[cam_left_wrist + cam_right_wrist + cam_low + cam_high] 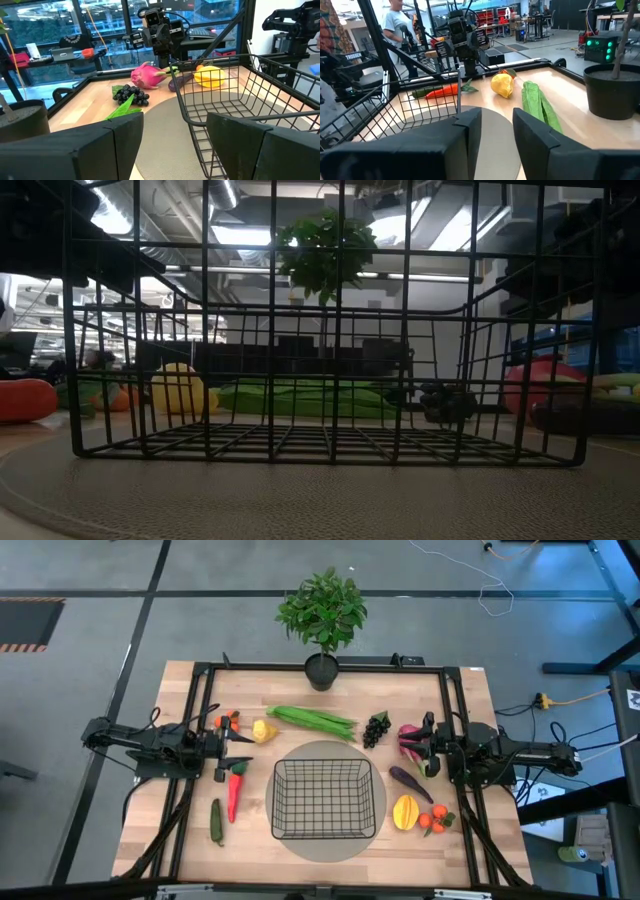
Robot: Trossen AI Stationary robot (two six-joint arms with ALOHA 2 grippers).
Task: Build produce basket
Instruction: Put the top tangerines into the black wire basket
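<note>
The black wire basket (pixel 323 798) stands on the round grey mat (pixel 380 830) in the middle of the table. To its left lie the red chili (pixel 234 795), the dark green cucumber (pixel 216 821) and the yellow lemon (pixel 264 730). The green beans (pixel 312 720) lie behind it. To its right are the black grapes (pixel 376 728), the pink dragon fruit (pixel 409 736), the purple eggplant (pixel 410 783), the mango (pixel 405 811) and the orange tomatoes (pixel 435 822). My left gripper (pixel 243 750) hangs open between the lemon and the chili. My right gripper (pixel 408 748) is open beside the dragon fruit.
A potted plant (pixel 322 615) stands at the table's far edge behind the beans. A dark frame rail (pixel 320 666) runs round the table top. A small orange piece (pixel 230 721) lies by the left arm. A person (pixel 397 22) shows in the room beyond the table.
</note>
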